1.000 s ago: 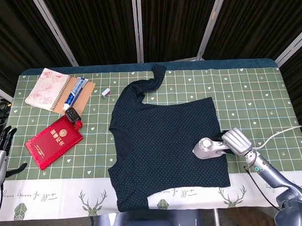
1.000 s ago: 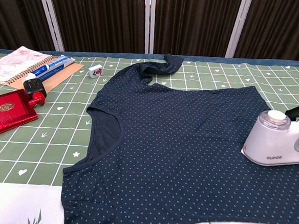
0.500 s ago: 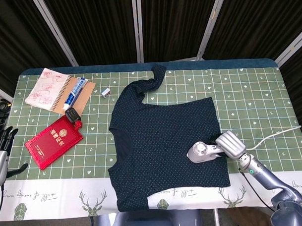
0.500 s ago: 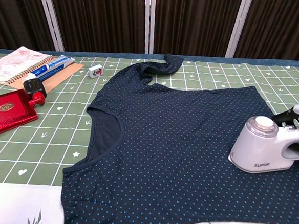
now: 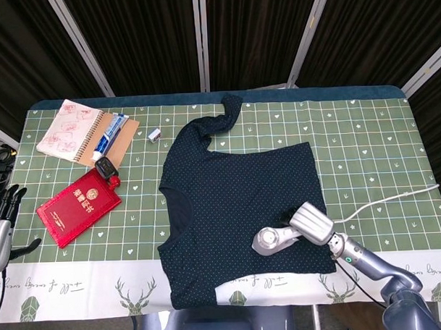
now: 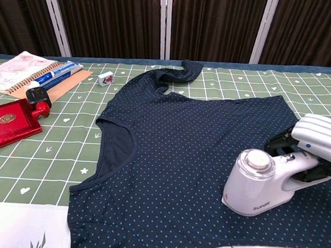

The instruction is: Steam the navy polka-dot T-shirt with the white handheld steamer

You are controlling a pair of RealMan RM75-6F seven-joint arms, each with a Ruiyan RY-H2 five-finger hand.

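The navy polka-dot T-shirt lies flat in the middle of the table, one sleeve reaching toward the far edge. On its lower right part stands the white handheld steamer, head down on the fabric. My right hand grips the steamer's handle from the right. A white cord trails off to the right. My left hand hangs open beside the table's left edge, holding nothing, seen only in the head view.
At the left of the green checked tablecloth lie a spiral notebook, a tube, a red booklet, a black stamp and a small white tile.
My right hand has slid the steamer leftward and toward the near edge across the shirt's lower part. The left hand has not moved.
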